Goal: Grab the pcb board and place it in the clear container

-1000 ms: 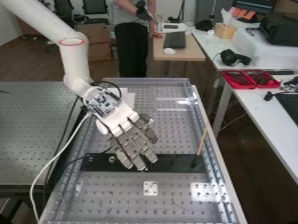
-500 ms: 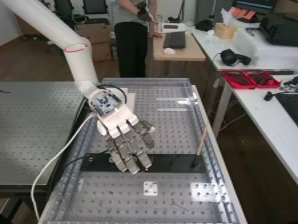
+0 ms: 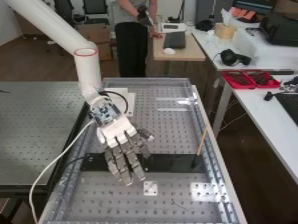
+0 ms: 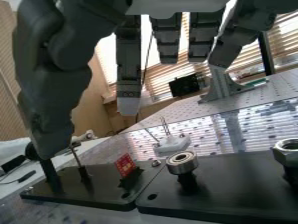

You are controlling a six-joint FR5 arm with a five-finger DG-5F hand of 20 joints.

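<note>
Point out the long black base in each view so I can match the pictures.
High view: the black base lies across the bench below centre, partly behind the hand.
Wrist view: the black base lies beyond the hand's fingertips, carrying the small red board and a metal ring.
Shared landmark: the thin stick upright near one end.

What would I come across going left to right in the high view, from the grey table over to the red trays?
Grey perforated table → robot hand → thin slanting stick → red trays.
</note>
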